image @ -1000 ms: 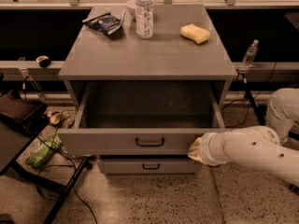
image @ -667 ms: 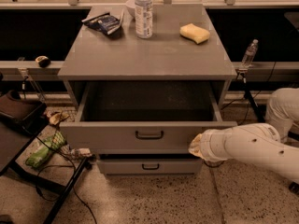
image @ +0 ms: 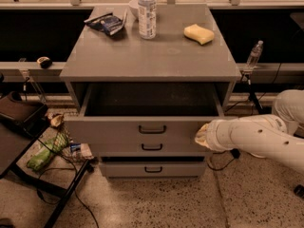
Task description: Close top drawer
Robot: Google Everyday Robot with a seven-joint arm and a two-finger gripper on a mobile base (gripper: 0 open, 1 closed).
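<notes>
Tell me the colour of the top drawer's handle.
The handle is black, camera view; the gripper is at the top drawer's front panel.

No readable words, brands or numbers anywhere. Possibly print on the label of the bottle (image: 147, 12) and on the dark packet (image: 106, 23), though none legible. Nothing written on the gripper (image: 201, 136), pressed against the right end of the top drawer (image: 114, 129).

Bottle (image: 147, 11), sponge (image: 199, 33), snack bag (image: 107, 23) atop cabinet (image: 152, 58).
</notes>
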